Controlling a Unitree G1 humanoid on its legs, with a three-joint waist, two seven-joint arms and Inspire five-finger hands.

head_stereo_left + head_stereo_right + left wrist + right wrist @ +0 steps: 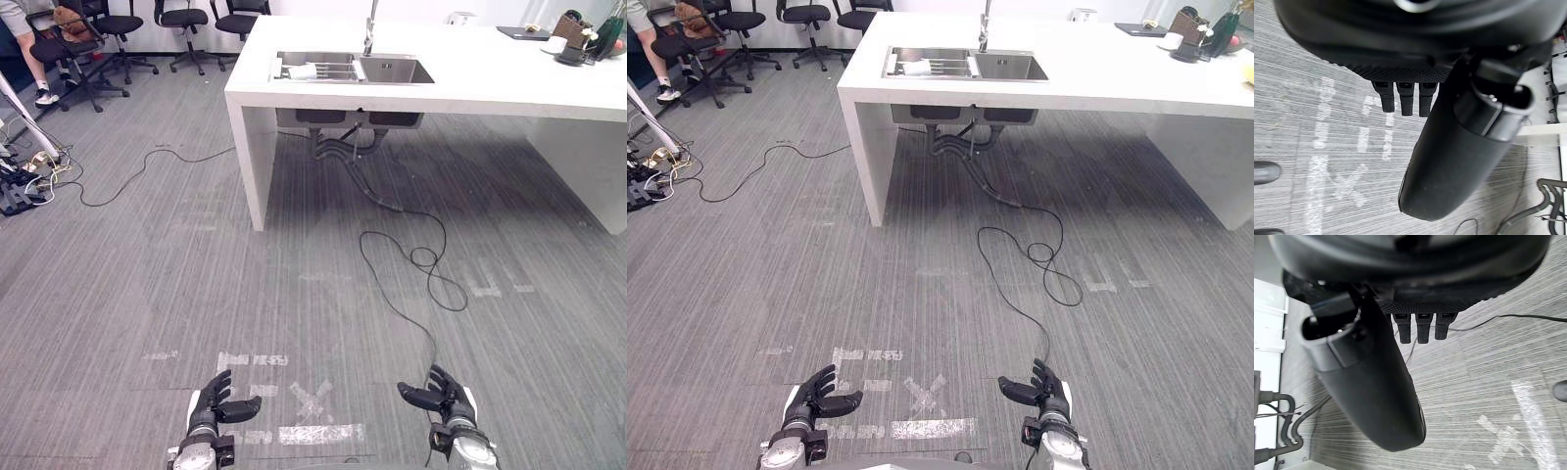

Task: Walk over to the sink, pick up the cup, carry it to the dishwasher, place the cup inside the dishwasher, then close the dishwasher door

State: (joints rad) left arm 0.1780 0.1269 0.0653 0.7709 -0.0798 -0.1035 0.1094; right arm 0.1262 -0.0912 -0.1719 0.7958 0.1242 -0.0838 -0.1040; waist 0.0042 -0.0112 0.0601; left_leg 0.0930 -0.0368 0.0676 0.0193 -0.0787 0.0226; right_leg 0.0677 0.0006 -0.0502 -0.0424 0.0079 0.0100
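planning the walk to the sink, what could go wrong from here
The thin black cable on the grey floor runs to the white counter's left end: veering left may cause a trip. The steel sink sits back from that counter's edge, so reaching in may be awkward.

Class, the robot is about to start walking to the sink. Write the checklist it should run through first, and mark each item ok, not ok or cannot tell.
1. Left hand is free to grasp: ok, its fingers are relaxed and hold nothing.
2. Right hand is free: ok, it is open and holds nothing.
3. Sink is in sight: ok, it is straight ahead, set in the white counter.
4. Cup is located: cannot tell. A white thing lies in the sink's left basin, too small to identify.
5. Bystanders are off the route: ok, the person and the office chairs are far to the left.
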